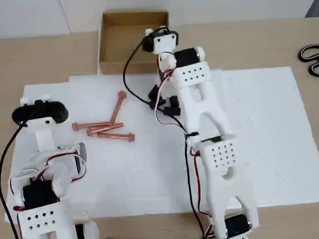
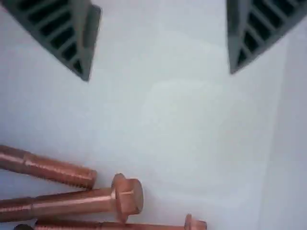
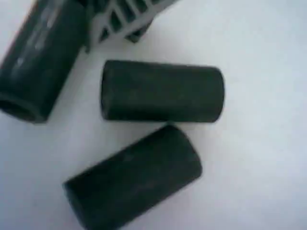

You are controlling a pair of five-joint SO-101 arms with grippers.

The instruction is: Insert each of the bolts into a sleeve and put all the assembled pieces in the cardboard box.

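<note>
4 bolts point(image 1: 105, 129) lie loose on the white foam sheet point(image 1: 256, 136), 3 bunched together and 1 slanting toward the cardboard box point(image 1: 111, 67). They are copper-coloured, with flanged hex heads and threaded ends. My left gripper point(image 2: 159, 74) hangs beside them, spread wide and holding nothing. 3 stubby black sleeves point(image 3: 162, 91) lie under my right gripper point(image 3: 120, 21); I cannot tell whether it grips one. The box stands open at the sheet's far edge on a pale wooden table point(image 1: 38, 56), with scissors point(image 1: 314, 58) off to the right.
</note>
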